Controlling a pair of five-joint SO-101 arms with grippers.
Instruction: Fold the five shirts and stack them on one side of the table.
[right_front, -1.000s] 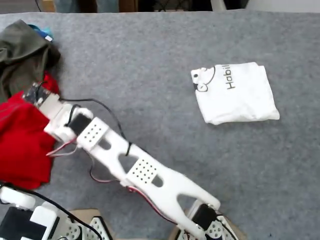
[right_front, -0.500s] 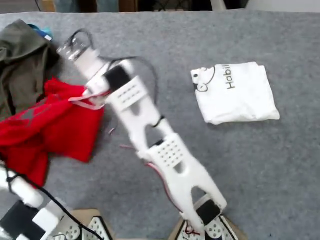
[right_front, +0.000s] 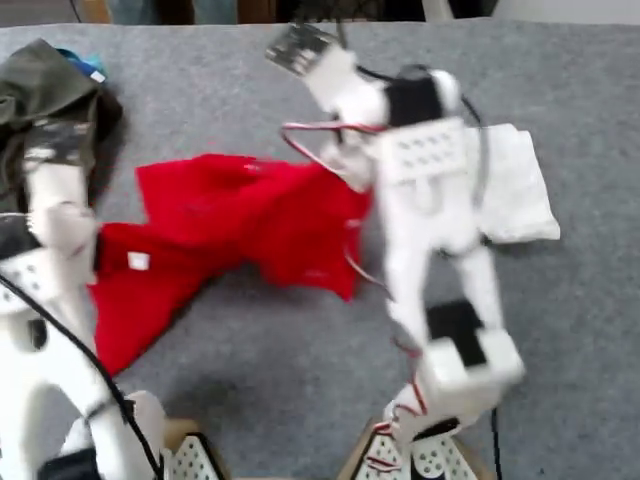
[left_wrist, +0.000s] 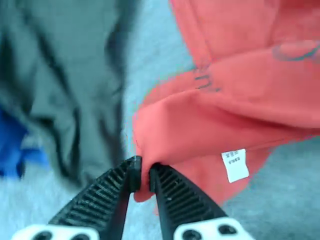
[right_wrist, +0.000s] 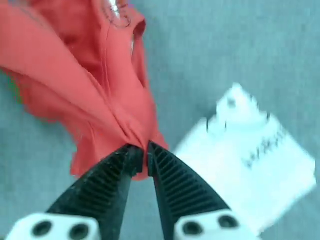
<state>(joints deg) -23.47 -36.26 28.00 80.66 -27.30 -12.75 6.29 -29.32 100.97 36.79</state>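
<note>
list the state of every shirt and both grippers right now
red shirt: unfolded, spread out between both grippers
white shirt: folded, flat on the table
green shirt: crumpled in a heap
blue cloth: mostly buried under the green shirt
left gripper: shut on the red shirt's edge
right gripper: shut on a bunched part of the red shirt

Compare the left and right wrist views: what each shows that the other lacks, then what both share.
Left wrist view's extras: a dark green shirt, a blue cloth, a white label. Right wrist view's extra: the folded white shirt. Shared: the red shirt, pinched by the left gripper and the right gripper respectively, and the grey table.
</note>
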